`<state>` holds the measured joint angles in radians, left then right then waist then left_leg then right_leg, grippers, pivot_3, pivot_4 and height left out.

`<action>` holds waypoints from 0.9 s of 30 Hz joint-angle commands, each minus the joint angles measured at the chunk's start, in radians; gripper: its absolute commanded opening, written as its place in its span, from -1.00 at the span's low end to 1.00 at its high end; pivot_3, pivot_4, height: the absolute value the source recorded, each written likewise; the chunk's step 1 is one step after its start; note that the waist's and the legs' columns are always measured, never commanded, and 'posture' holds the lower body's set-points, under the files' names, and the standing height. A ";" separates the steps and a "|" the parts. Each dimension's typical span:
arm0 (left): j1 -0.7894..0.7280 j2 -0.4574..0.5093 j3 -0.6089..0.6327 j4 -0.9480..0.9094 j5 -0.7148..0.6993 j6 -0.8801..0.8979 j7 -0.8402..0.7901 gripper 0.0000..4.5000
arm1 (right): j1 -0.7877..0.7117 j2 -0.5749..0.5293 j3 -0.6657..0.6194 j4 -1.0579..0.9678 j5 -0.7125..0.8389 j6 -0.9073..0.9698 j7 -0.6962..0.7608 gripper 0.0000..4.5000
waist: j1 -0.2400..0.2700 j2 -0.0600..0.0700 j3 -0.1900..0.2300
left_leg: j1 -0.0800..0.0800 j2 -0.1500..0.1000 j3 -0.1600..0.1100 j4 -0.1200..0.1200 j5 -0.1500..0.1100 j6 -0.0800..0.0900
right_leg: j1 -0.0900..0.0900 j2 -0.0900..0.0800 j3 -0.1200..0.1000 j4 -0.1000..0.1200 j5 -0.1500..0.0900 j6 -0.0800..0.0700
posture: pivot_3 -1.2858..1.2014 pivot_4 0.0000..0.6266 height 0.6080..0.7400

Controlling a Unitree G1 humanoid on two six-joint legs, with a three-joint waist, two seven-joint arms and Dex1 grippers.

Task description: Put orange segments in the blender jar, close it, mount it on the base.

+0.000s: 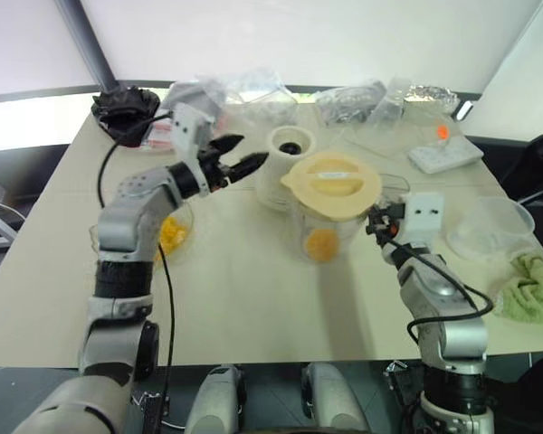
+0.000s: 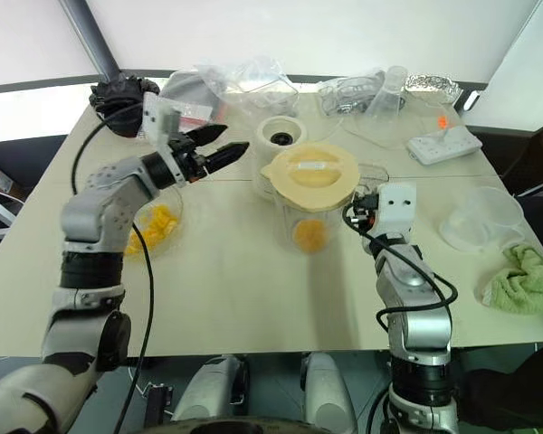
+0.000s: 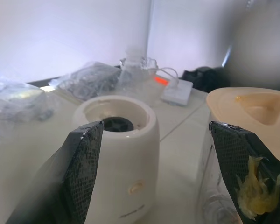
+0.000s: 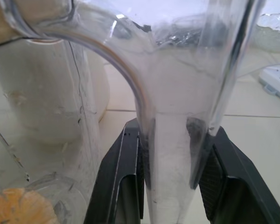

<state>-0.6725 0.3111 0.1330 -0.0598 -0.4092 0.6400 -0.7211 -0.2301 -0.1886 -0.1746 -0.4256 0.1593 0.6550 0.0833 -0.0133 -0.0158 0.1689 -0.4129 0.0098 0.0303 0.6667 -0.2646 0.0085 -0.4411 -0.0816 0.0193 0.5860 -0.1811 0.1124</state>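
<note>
The blender jar (image 1: pixel 346 226) is held up off the table just in front and to the right of the base (image 1: pixel 288 155), with its cream lid (image 1: pixel 332 183) on top. Orange segments (image 1: pixel 321 244) lie at its bottom. My right gripper (image 1: pixel 377 223) is shut on the jar's clear handle (image 4: pixel 172 154), one finger on each side of it. More orange segments (image 2: pixel 159 226) sit in a shallow clear dish (image 2: pixel 177 201) on the left. My left gripper (image 1: pixel 253 147) hovers open and empty beside the base (image 3: pixel 116 158), pointing at it. Orange pulp sticks to one finger (image 3: pixel 252 186).
A clear handleless cup (image 1: pixel 489 226) and a green cloth (image 1: pixel 534 289) lie at the right edge. A white power strip (image 1: pixel 445 154), plastic bags (image 1: pixel 348 101) and a black bundle (image 1: pixel 122 104) line the far side of the table.
</note>
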 commanded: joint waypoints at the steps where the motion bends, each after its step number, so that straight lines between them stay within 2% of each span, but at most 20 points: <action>1: 0.075 -0.017 -0.011 -0.139 -0.051 0.042 0.047 0.66 | -0.095 -0.027 -0.068 -0.056 0.050 0.013 -0.001 -0.59 | 0.000 0.000 0.000 | 0.000 0.000 0.000 0.000 0.000 0.000 | 0.000 0.000 0.000 0.000 0.000 0.000 | 0.03 -0.52 1.00; 8: 0.234 -0.029 -0.091 -0.258 -0.037 0.024 0.094 0.66 | -0.324 -0.128 -0.163 -0.034 0.133 0.169 0.011 -0.59 | 0.000 0.001 0.001 | 0.001 0.000 0.000 0.000 0.000 -0.001 | -0.001 0.001 0.000 0.003 0.000 -0.001 | 0.03 -0.52 1.00; 10: 0.267 -0.041 -0.103 -0.275 -0.044 0.025 0.113 0.66 | -0.498 -0.172 -0.196 0.024 0.170 0.251 -0.001 -0.59 | -0.004 0.003 0.002 | 0.002 0.000 0.000 0.000 0.000 -0.001 | 0.000 0.001 -0.001 0.004 0.000 -0.001 | 0.03 -0.52 1.00; 13: 0.288 -0.052 -0.108 -0.278 -0.037 0.012 0.145 0.66 | -0.675 -0.237 -0.189 0.151 0.168 0.299 0.002 -0.59 | -0.004 0.007 0.004 | 0.002 0.000 0.002 0.001 0.001 -0.001 | -0.001 0.001 0.001 0.004 0.002 -0.003 | 0.03 -0.52 1.00; 17: 0.308 -0.048 -0.100 -0.268 -0.021 -0.018 0.177 0.66 | -0.836 -0.293 -0.083 0.393 0.087 0.225 0.022 -0.59 | -0.005 0.006 0.004 | 0.003 0.000 0.003 -0.001 0.001 -0.001 | -0.001 0.003 -0.001 0.004 0.002 -0.004 | 0.03 -0.52 1.00; 22: 0.360 -0.024 -0.119 -0.290 -0.003 -0.056 0.184 0.66 | -1.024 -0.221 -0.018 0.767 0.011 0.017 -0.016 -0.59 | -0.024 0.006 0.004 | 0.003 0.001 0.006 -0.001 0.001 -0.001 | -0.001 0.003 0.001 0.004 0.002 -0.004 | 0.03 -0.52 1.00; 27: 0.380 -0.023 -0.119 -0.304 -0.003 -0.069 0.204 0.66 | -1.120 -0.160 0.001 0.983 -0.011 -0.118 -0.019 -0.59 | -0.029 0.007 0.005 | 0.001 0.001 0.006 -0.002 0.001 -0.001 | -0.002 0.002 0.001 0.004 0.002 -0.003 | 0.03 -0.52 1.00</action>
<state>-0.2970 0.2838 0.0124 -0.3205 -0.4144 0.5982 -0.5242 -1.2599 -0.3430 -0.1609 0.5621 0.1490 0.6286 0.0654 -0.0424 -0.0089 0.1741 -0.4116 0.0105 0.0362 0.6648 -0.2638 0.0077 -0.4435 -0.0792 0.0201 0.5896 -0.1776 0.1121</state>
